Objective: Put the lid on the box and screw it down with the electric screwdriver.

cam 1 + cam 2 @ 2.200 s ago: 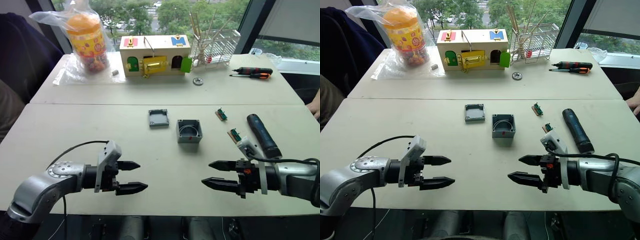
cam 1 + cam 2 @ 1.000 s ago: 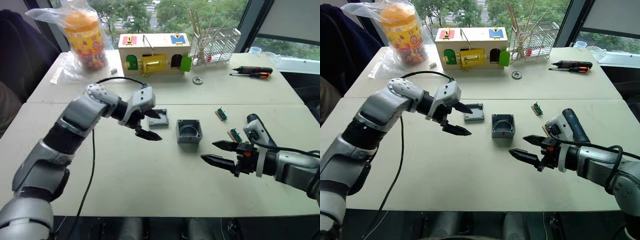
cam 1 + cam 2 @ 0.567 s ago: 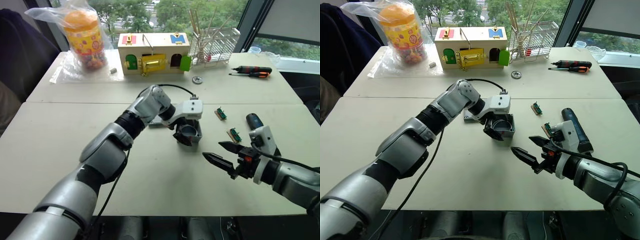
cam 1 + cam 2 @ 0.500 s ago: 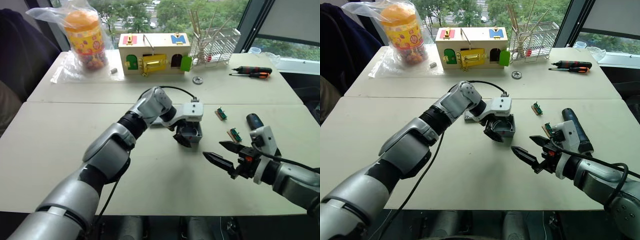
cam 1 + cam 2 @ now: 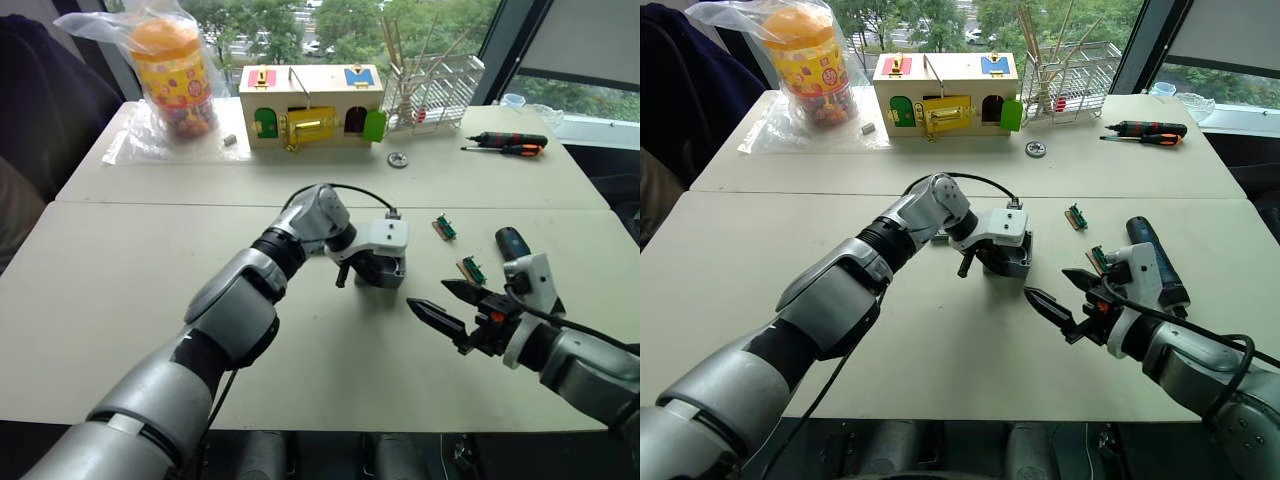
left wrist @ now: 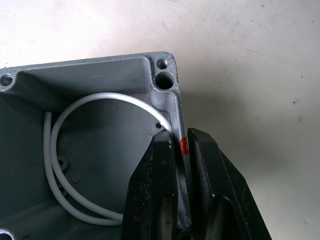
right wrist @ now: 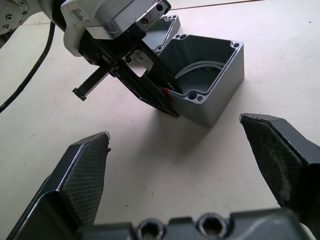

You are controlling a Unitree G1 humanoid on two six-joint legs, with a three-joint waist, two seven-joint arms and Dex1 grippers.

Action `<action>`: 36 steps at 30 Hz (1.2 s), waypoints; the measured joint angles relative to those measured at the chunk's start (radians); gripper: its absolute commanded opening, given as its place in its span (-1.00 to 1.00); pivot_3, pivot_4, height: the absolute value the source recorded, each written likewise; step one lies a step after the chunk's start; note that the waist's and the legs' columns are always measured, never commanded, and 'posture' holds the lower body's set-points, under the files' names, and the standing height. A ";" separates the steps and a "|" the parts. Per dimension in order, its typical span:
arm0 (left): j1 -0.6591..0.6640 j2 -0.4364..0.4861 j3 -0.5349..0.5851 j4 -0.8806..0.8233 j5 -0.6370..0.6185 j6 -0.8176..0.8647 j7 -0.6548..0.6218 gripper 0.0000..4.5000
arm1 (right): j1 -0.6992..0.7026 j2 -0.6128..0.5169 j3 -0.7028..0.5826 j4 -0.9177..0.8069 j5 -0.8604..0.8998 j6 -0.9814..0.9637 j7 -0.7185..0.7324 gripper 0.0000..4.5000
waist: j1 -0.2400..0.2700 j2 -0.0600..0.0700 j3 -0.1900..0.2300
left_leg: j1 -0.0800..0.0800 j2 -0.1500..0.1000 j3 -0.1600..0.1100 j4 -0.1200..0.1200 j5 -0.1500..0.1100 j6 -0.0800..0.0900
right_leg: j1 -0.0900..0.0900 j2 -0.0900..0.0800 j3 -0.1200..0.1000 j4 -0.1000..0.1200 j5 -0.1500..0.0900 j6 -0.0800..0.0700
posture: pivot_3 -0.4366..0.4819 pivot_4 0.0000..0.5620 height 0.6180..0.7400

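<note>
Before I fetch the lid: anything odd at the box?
Nothing is damaged or spilled. The left gripper is shut on one wall of the box, with one finger inside. A loose white wire loops inside it.

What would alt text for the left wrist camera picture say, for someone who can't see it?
Two black fingers of the left gripper pinch one wall of an open grey box, right at its small red mark. A loop of white wire lies inside the box, which sits on a pale table.

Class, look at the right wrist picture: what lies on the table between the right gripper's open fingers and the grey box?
Nothing: bare table lies between the right gripper and the box, whose near wall the left gripper clamps.
</note>
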 measured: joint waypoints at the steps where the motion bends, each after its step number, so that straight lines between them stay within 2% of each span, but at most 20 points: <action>1: -0.001 0.000 0.003 0.004 0.003 -0.008 -0.001 -0.96 | 0.000 0.000 0.002 0.000 0.000 -0.003 -0.001 1.00 | 0.000 0.000 0.000 | 0.000 0.000 0.000 0.000 0.000 0.000 | 0.000 0.000 0.000 0.000 0.000 0.000 | -0.05 -0.47 0.48; 5: -0.008 0.012 0.022 0.012 0.004 -0.045 -0.031 -0.96 | 0.008 -0.001 0.007 0.000 0.000 -0.006 0.006 1.00 | 0.000 0.000 0.000 | -0.004 0.000 0.000 0.001 0.001 -0.001 | -0.004 0.000 0.000 0.001 0.000 0.000 | -0.05 -0.47 0.48; 9: -0.010 0.080 0.033 -0.012 -0.015 -0.176 -0.187 -0.96 | 0.031 -0.003 0.007 0.001 0.000 -0.013 0.020 1.00 | 0.000 0.000 0.000 | -0.007 -0.001 0.000 0.003 0.001 -0.002 | -0.007 0.000 0.000 0.002 0.000 0.000 | -0.05 -0.47 0.48; 12: 0.001 0.137 0.000 -0.071 -0.086 -0.249 -0.245 -0.96 | 0.038 -0.004 0.007 0.001 -0.001 -0.017 0.025 1.00 | 0.000 0.000 0.000 | -0.007 0.000 0.000 0.004 0.001 -0.002 | -0.007 0.000 0.000 0.004 0.000 0.000 | -0.05 -0.47 0.48; 15: 0.045 0.195 -0.092 -0.143 -0.166 -0.296 -0.257 -0.96 | 0.039 -0.003 0.008 0.001 -0.002 -0.022 0.026 1.00 | 0.001 0.000 0.000 | -0.007 0.000 0.000 0.006 0.001 -0.002 | -0.006 0.000 0.000 0.004 0.000 0.000 | -0.05 -0.47 0.48; 20: 0.093 0.290 -0.308 -0.260 -0.297 -0.365 -0.260 -0.96 | 0.040 -0.003 0.017 0.001 -0.002 -0.023 0.020 1.00 | 0.001 0.000 0.000 | -0.008 0.000 -0.001 0.008 0.001 -0.002 | -0.006 0.000 0.000 0.006 0.000 0.000 | -0.05 -0.47 0.48; 26: 0.079 0.320 -0.409 -0.274 -0.372 -0.443 -0.258 -0.96 | 0.042 0.001 0.028 0.001 -0.002 -0.023 -0.001 1.00 | 0.001 0.001 0.000 | -0.008 0.000 -0.001 0.008 0.001 -0.001 | -0.006 0.000 0.000 0.006 0.000 0.000 | -0.05 -0.47 0.48; 27: 0.076 0.320 -0.419 -0.274 -0.380 -0.448 -0.258 -0.59 | 0.042 0.001 0.028 0.000 -0.001 -0.023 -0.004 1.00 | 0.001 0.001 0.000 | -0.008 0.000 -0.001 0.008 0.001 -0.001 | -0.006 0.000 0.000 0.006 0.000 0.000 | -0.05 -0.47 0.48; 29: 0.073 0.317 -0.437 -0.274 -0.393 -0.454 -0.259 -0.26 | 0.043 0.001 0.029 0.000 -0.001 -0.023 -0.008 1.00 | 0.001 0.001 0.000 | -0.008 0.000 -0.001 0.008 0.001 -0.001 | -0.006 0.000 0.000 0.006 0.000 0.000 | -0.05 -0.47 0.48; 32: 0.071 0.316 -0.442 -0.272 -0.394 -0.463 -0.259 0.41 | 0.044 0.000 0.030 0.000 0.003 -0.023 -0.009 1.00 | 0.001 0.000 0.000 | -0.008 -0.001 -0.001 0.008 0.001 -0.001 | -0.006 0.000 0.000 0.006 0.000 0.000 | -0.05 -0.47 0.48; 36: 0.043 0.376 -0.441 -0.308 -0.430 -0.414 -0.259 0.41 | 0.045 -0.041 0.028 0.000 0.018 -0.015 0.013 1.00 | -0.001 0.000 0.000 | -0.008 0.000 -0.001 0.008 0.001 -0.001 | -0.006 0.000 0.000 0.006 0.000 0.000 | -0.05 -0.47 0.48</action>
